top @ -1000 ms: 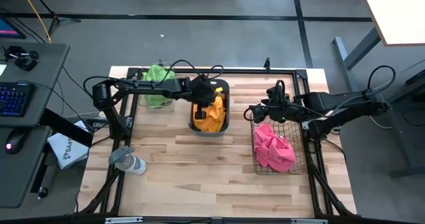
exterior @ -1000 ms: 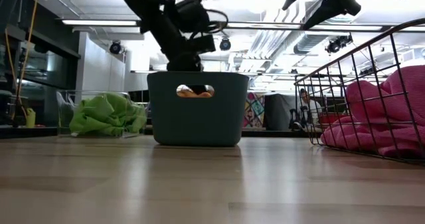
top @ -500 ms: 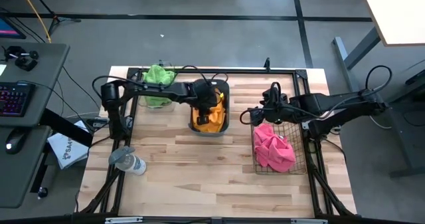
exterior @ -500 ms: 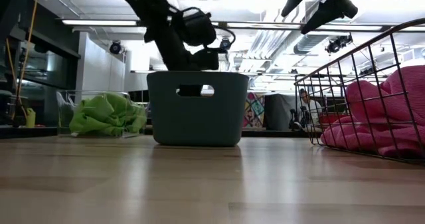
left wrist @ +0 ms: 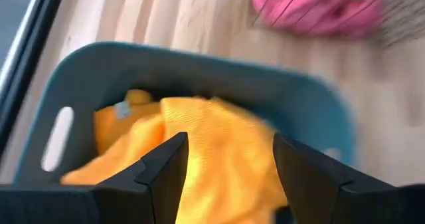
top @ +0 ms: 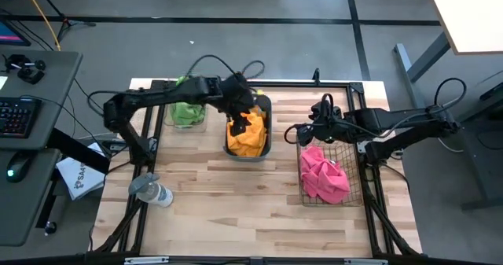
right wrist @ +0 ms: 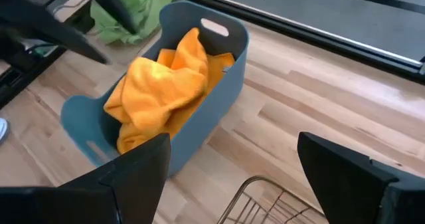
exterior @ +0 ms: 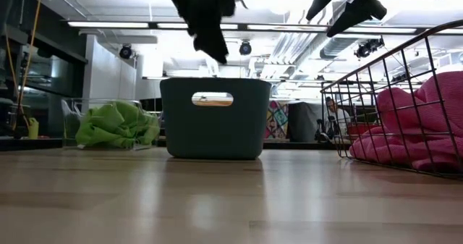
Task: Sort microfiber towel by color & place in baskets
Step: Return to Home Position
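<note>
High view: overhead, steeply down, whole table (top: 236,194). Low view: tabletop height, level, facing the room. Wrist views: close, angled down. Shared by all four: tub (exterior: 215,128).

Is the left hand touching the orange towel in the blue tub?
Apart. The low view shows the left hand clear above the tub rim; the orange towel lies inside.

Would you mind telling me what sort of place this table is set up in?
Probably a robotics lab: a keyboard on a desk beside the wooden table, exposed ceiling ducts, and a bare grey floor.
</note>
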Robot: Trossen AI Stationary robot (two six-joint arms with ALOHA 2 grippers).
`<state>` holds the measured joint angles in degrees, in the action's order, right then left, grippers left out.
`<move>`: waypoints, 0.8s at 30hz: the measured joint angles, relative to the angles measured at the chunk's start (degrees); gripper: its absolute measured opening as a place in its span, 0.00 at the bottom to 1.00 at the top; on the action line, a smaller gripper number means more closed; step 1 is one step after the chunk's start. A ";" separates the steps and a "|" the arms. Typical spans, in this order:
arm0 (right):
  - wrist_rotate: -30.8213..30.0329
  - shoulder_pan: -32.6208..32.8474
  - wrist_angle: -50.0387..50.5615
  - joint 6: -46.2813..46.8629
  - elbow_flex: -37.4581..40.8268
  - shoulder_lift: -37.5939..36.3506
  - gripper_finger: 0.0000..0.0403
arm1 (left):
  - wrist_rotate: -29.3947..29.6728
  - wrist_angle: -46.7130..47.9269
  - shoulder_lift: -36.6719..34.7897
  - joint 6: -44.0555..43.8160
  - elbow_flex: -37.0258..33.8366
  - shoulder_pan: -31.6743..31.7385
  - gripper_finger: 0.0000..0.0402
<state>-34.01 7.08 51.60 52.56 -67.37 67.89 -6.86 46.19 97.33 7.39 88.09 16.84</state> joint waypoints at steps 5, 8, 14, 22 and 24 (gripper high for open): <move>1.36 -1.66 -0.15 -0.40 0.00 -0.06 0.81 | -5.18 -3.90 -7.93 -5.59 -4.63 0.32 0.52; 2.67 -2.29 -0.91 -1.35 0.00 -0.06 0.81 | -5.40 -11.99 -14.64 -7.99 -11.88 -0.77 0.52; 4.31 -2.33 -2.53 -2.10 0.00 -0.06 0.81 | -2.97 -32.54 -30.49 -18.62 -33.01 -2.70 0.52; 6.98 -2.33 -6.72 -3.11 0.00 -0.06 0.81 | 9.04 -58.71 -50.21 -34.32 -61.11 -7.40 0.51; 7.84 -2.33 -8.58 -4.03 0.00 -0.06 0.81 | 11.84 -63.25 -53.82 -37.04 -66.29 -8.85 0.51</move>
<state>-26.17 4.75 43.02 48.52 -67.37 67.83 4.98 -17.06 43.51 -29.66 21.80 7.99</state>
